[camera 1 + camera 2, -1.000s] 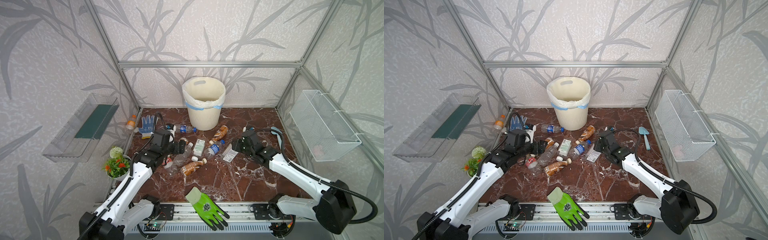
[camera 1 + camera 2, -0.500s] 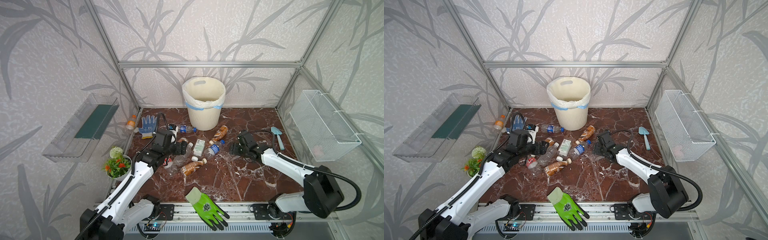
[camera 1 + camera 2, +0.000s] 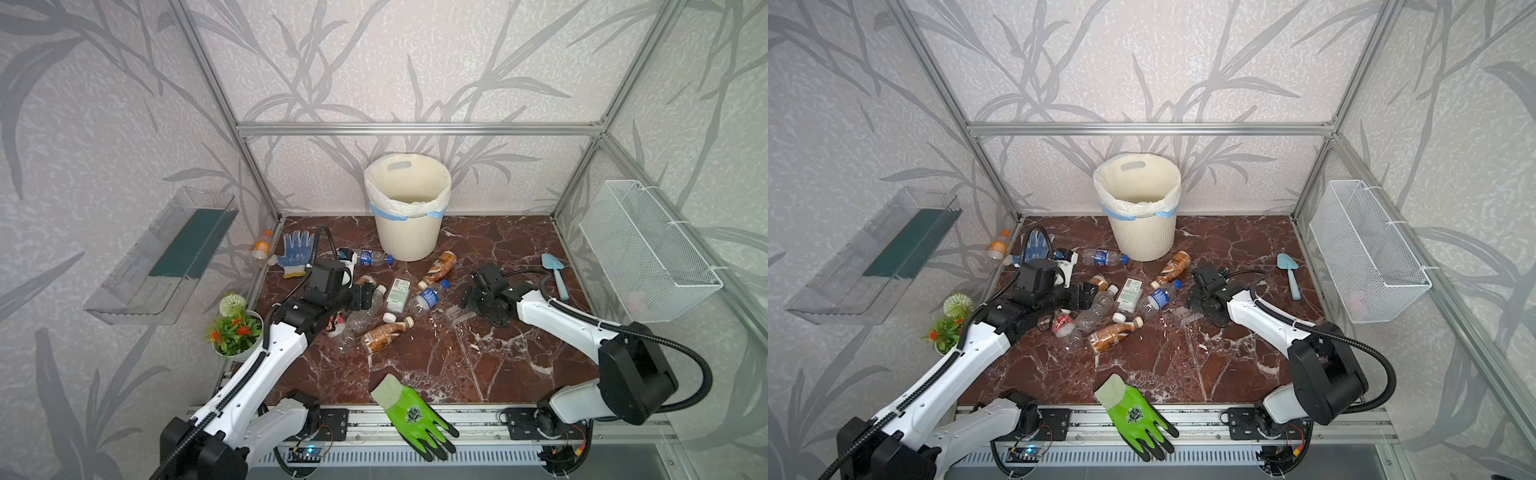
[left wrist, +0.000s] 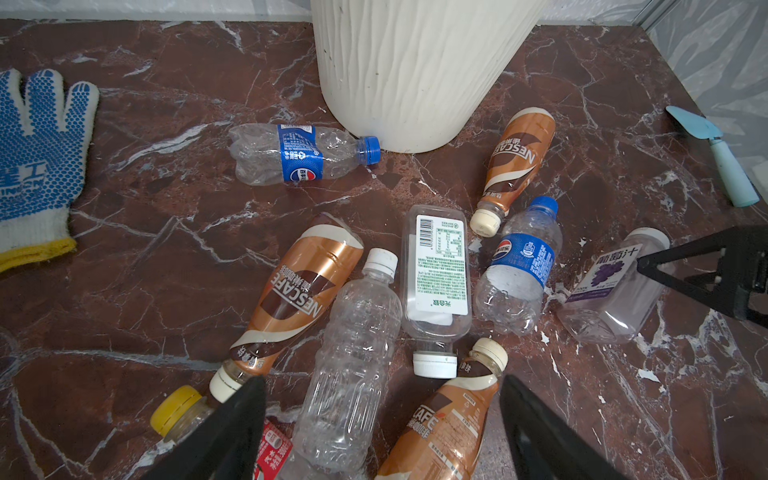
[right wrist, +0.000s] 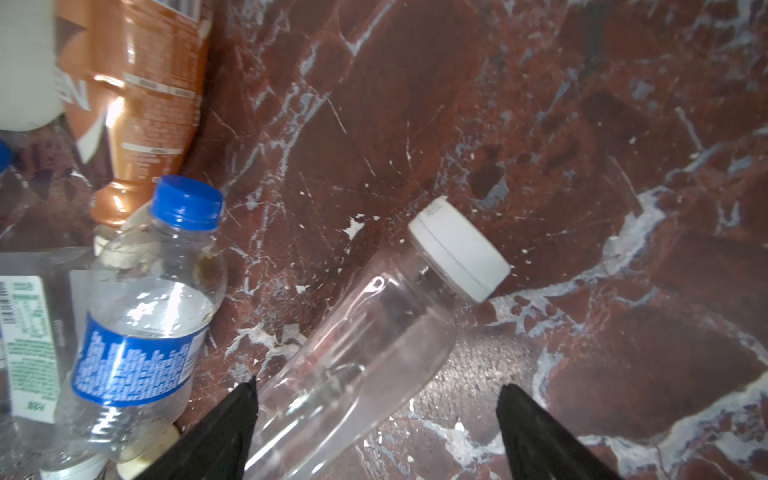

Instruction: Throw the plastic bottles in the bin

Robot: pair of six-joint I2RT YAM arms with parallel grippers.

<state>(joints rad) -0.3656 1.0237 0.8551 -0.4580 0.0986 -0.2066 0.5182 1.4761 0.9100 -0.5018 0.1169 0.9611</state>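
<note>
The bin point(image 3: 409, 243) stands upright at the upper centre of both top views, against the back wall. The plastic bottles point(image 3: 398, 293) lie on their sides on the marble floor point(image 3: 457, 365), clustered just below the bin at the centre of the frame.

Left gripper point(image 4: 381, 382): fingers spread wide. It hovers well above the left side of the cluster. In the left wrist view a clear ribbed bottle point(image 4: 349, 365) and the neck of a brown-label bottle point(image 4: 444, 419) lie between the fingers. Nothing is pinched.

Right gripper point(image 5: 376, 385): fingers spread wide. It sits at the right edge of the cluster. A clear bottle with a white cap point(image 5: 374, 332) lies on the floor between the fingers. One fingertip point(image 5: 249, 390) is at the edge of its body, but whether it touches cannot be told. The bottle is not gripped. Just beside it lies a blue-cap bottle point(image 5: 141, 332).

Other bottle positions in a top view:
- A blue-label bottle point(image 3: 365, 257) has its cap at the foot of the bin.
- An orange-cap bottle point(image 3: 262, 247) lies apart, at the left wall.

A blue-dotted glove point(image 3: 295, 249) lies left of the bin. A green glove point(image 3: 409, 415) lies at the lower centre, and a pale blue trowel point(image 3: 555, 270) at the right.
</note>
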